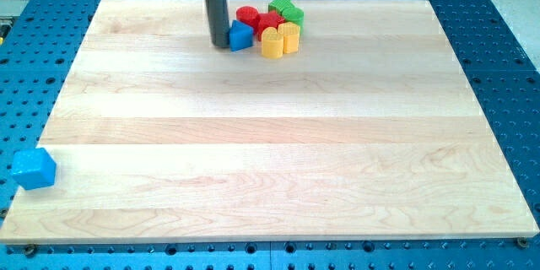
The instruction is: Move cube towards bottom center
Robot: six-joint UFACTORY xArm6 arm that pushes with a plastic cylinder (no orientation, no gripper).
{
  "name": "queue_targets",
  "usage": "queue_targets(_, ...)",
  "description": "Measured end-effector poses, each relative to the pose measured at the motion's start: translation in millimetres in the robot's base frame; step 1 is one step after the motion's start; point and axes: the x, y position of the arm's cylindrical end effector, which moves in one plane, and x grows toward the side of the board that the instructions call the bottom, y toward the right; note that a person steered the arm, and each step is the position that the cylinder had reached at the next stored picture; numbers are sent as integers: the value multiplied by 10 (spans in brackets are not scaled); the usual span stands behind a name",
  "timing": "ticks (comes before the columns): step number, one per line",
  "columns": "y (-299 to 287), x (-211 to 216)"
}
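At view's far left edge, near bottom: blue cube (34,169), small, light, hard. Tool tip (219,46), plain rod with nothing to open, touches top pile. Push cube's left side.

No readable text, labels, brands, numbers or signs anywhere in view. The board (270,135), the blocks and the rod carry no markings. The perforated blue table (498,51) around the board shows only plain holes, nothing printed.
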Motion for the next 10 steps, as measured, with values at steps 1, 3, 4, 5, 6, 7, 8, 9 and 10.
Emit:
queue_targets(1, -83, 1)
queue_targets(3, -1142, 616)
queue_targets(4, -2095, 1059)
queue_targets(5, -2424, 1321)
queue_targets(6, -2424, 1321)
queue_targets(7, -2417, 1458)
queue_targets(8, -2414, 2092)
queue_targets(9, -2415, 2306)
queue_targets(10, -2413, 2314)
